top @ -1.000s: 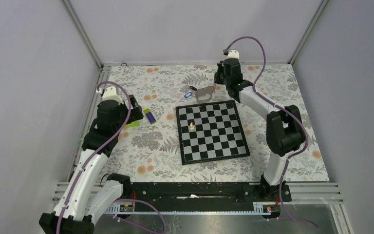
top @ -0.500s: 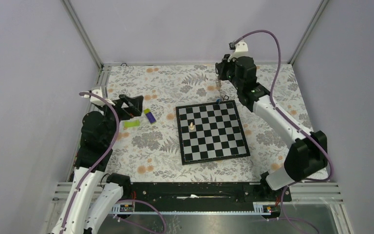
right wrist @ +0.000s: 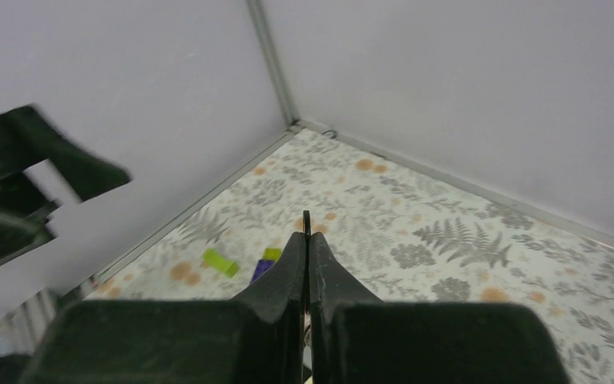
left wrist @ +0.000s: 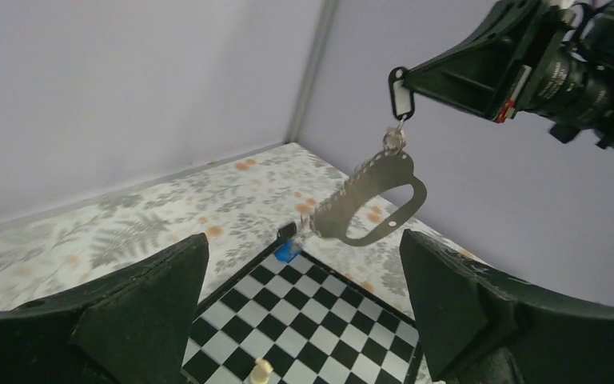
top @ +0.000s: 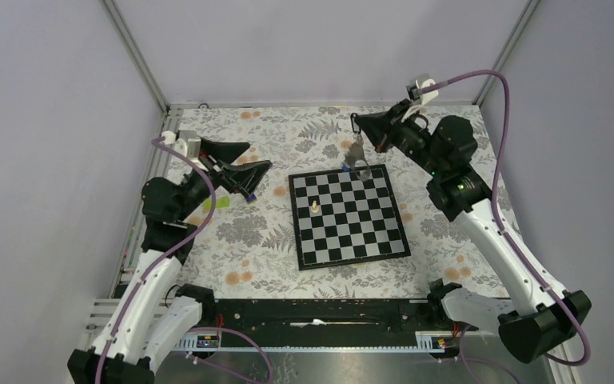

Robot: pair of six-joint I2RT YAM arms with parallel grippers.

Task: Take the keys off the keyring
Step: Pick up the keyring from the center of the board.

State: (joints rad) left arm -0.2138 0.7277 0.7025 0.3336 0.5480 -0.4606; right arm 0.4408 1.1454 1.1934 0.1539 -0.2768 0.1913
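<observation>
Seen from above, the right gripper (top: 356, 122) is raised over the far edge of the chessboard (top: 352, 228). Its fingers are clenched on the top of the keyring (top: 357, 154), which hangs free in the air below them. The blue carabiner (top: 345, 169) is the lowest end, just at the far edge of the board; if it touches the board, I cannot tell. The left gripper (top: 259, 155) is lifted at the left of the frame. Its fingers are spread wide and hold nothing, and they point toward the keyring but are well apart from it. Near it, on the flowered table (top: 248, 240), lies a lime-green piece (top: 216, 204). A pale pawn (top: 313, 206) stands on the left part of the board.

The left wrist view gives the shape that the top view does not. The strap is a grey loop hanging slanted in the upper middle, joined by a small metal ring (left wrist: 392, 141) to a little tab that the right fingers pinch. The two left fingers (left wrist: 144, 316) stand at the lower corners, far from each other. The keys I cannot make out one by one.

In the right wrist view the right fingers (right wrist: 292, 268) are pressed together with only a thin edge between them, and the hanging strap is hidden. Beyond them, a purple-and-yellow stick (right wrist: 262, 270) lies just beside the lime-green piece.
</observation>
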